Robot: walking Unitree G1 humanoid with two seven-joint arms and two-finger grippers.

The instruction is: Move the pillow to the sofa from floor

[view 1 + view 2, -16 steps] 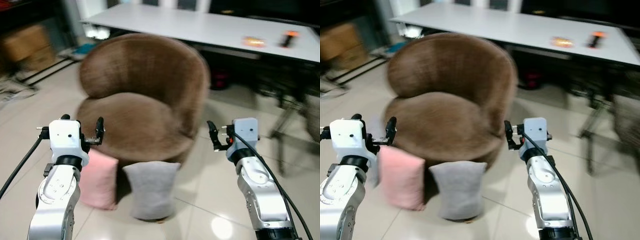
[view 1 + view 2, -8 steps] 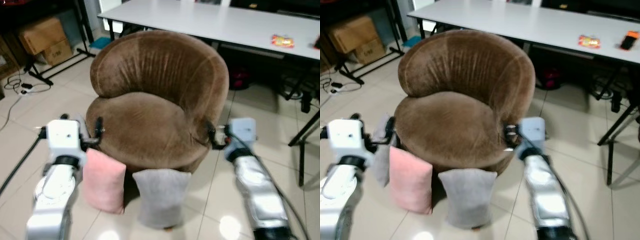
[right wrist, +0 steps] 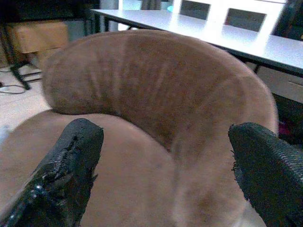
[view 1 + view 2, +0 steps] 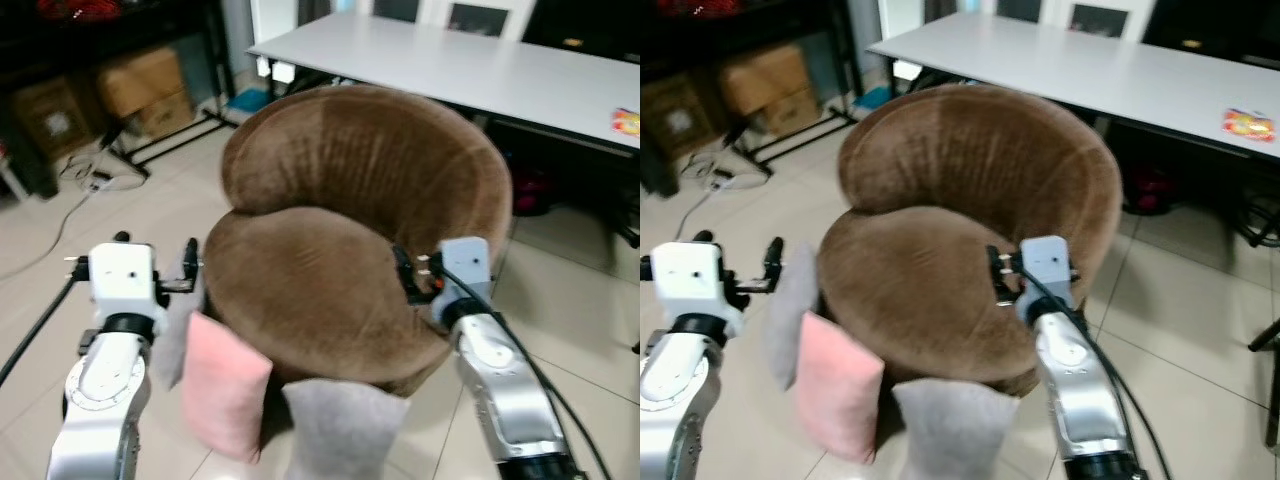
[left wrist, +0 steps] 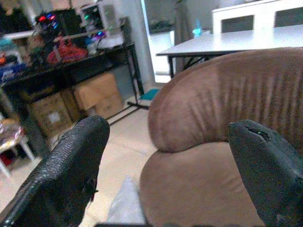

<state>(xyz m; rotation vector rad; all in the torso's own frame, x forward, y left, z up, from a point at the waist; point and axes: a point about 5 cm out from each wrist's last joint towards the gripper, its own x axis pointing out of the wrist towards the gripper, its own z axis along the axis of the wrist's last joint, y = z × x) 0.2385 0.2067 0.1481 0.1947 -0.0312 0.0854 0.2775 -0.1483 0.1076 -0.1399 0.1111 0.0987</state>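
Grey pillow (image 4: 345,430) stood on floor (image 4: 580,330) nearest camera, against front of brown sofa (image 4: 360,240) (round tub chair); pink pillow (image 4: 225,385) leaned just beside it on left, another pale grey pillow (image 4: 790,315) behind that. Left gripper (image 4: 155,268) hovered beside sofa's left edge, fingers (image 5: 71,175) wide apart, holding nothing. Right gripper (image 4: 405,275) hung over seat's right side, fingers (image 3: 71,165) likewise spread. Beyond: white table (image 4: 480,70), cardboard boxes (image 4: 140,85).

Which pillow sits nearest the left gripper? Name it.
The pale grey pillow by the left gripper, leaning on the brown chair; the pink pillow comes next, and the other grey pillow stands further right.
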